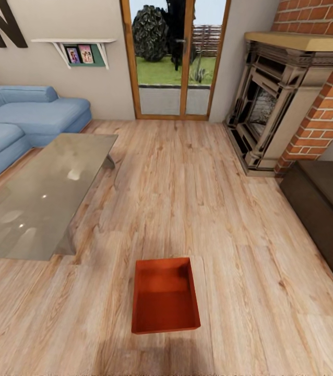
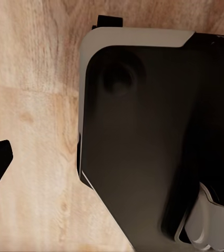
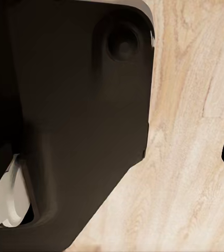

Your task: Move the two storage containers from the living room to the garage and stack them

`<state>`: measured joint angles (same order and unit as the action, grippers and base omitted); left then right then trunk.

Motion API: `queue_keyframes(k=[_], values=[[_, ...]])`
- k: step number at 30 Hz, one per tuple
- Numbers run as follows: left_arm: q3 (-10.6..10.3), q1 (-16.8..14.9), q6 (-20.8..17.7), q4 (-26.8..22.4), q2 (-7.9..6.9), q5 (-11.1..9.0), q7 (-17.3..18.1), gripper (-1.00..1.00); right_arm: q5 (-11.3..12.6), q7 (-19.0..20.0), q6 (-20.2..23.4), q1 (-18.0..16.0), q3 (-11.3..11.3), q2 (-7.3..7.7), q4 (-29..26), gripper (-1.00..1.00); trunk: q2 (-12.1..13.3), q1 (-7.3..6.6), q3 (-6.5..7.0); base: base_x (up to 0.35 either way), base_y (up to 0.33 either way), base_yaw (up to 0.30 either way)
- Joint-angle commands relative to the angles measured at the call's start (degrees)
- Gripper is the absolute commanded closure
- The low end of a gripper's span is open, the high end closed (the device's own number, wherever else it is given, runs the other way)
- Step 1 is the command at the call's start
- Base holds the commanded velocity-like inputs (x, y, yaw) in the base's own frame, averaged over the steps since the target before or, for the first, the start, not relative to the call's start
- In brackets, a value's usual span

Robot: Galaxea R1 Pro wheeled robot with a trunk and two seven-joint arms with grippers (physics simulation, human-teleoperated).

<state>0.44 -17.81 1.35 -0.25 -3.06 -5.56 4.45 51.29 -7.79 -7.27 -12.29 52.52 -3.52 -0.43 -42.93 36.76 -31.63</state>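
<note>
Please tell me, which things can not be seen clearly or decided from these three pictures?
- Second storage container: I see one storage container on the wood floor; where the other is cannot be told.
- Both grippers: in each wrist view the robot's dark body blocks much; open or shut cannot be told.
- Shelf photos: too small.
- Sofa and dark cabinet: cut off by edges.

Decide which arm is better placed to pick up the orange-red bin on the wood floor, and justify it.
Neither clearly. The storage container lies centred ahead of the robot on the plank floor; both wrist views show robot body and planks, not the bin.
</note>
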Motion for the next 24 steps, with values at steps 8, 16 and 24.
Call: queue_keyframes(k=[8, 16, 24], values=[[0.0, 0.0, 0.1, 0.1, -0.02, -0.6, 0.3, -1.00, 0.5, -0.2, -0.1, 0.0, 0.5, -0.01, 0.0, -1.00, 0.0, 0.01, -0.78, 0.000, 0.000, 0.000], [0.0, 0.0, 0.1, 0.1, -0.02, -0.5, 0.3, -1.00, 0.5, -0.2, -0.1, 0.0, 0.5, 0.00, 0.0, -1.00, 0.0, 0.01, -1.50, 0.000, 0.000, 0.000], [0.0, 0.0, 0.1, 0.1, -0.02, -0.6, 0.3, -1.00, 0.5, -0.2, -0.1, 0.0, 0.5, 0.00, 0.0, -1.00, 0.0, 0.01, -2.23, 0.000, 0.000, 0.000]])
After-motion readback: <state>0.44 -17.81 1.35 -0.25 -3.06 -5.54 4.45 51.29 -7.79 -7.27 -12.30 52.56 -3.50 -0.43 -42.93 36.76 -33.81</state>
